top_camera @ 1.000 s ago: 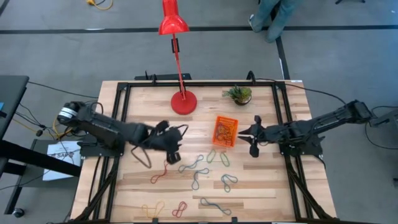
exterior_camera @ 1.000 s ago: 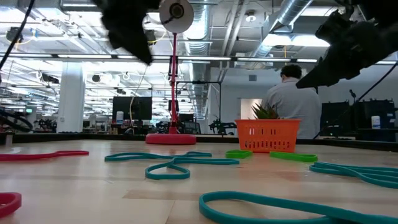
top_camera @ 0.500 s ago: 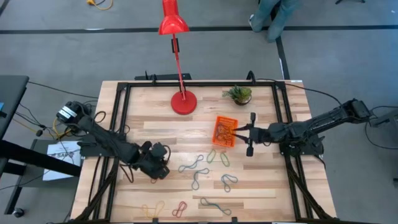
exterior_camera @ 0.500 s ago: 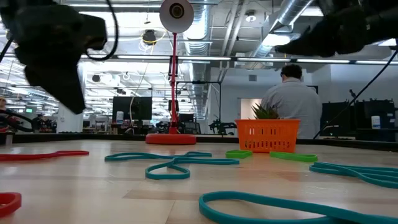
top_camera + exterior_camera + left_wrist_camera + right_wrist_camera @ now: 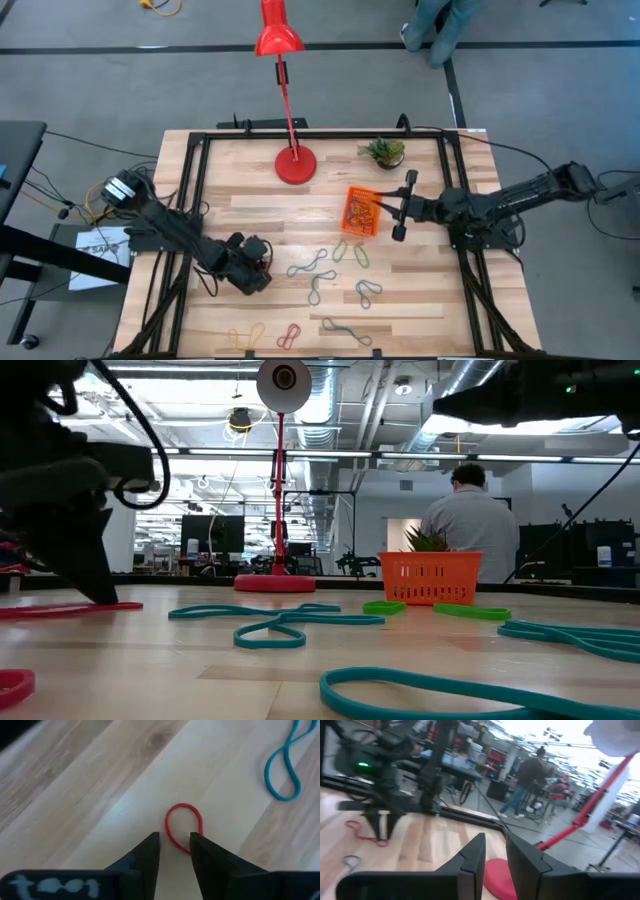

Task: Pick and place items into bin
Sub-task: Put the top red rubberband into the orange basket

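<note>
My left gripper [image 5: 252,277] is down at the table near its left edge, fingers pointing down. In its wrist view the gripper [image 5: 175,842] stands open by a narrow gap over one end of a red band [image 5: 183,826] that lies flat on the wood. The orange bin [image 5: 362,212] sits right of the table's middle with bands inside. My right gripper [image 5: 378,206] hovers level over the bin's right edge; it [image 5: 496,840] is open by a narrow gap with nothing between the fingers. Several teal [image 5: 312,265], green [image 5: 350,252], red [image 5: 288,335] and yellow [image 5: 245,337] bands lie loose on the table. My left gripper comes from above, pointing down, one finger on each side of the red band's end [image 5: 176,844]. The band's loop lies flat on the table beyond the fingertips. Whether the fingers touch the band I cannot tell.
The red lamp's base [image 5: 295,165] and a small potted plant [image 5: 385,152] stand at the far side. Black frame rails run along the table's left and right edges. A person [image 5: 470,520] stands in the room behind the table. Bare wood lies between the left gripper and the bin.
My left gripper has moved from the table's middle toward the near left and come down to the table at the red band. My right gripper has shifted a little left toward the bin and has risen.
</note>
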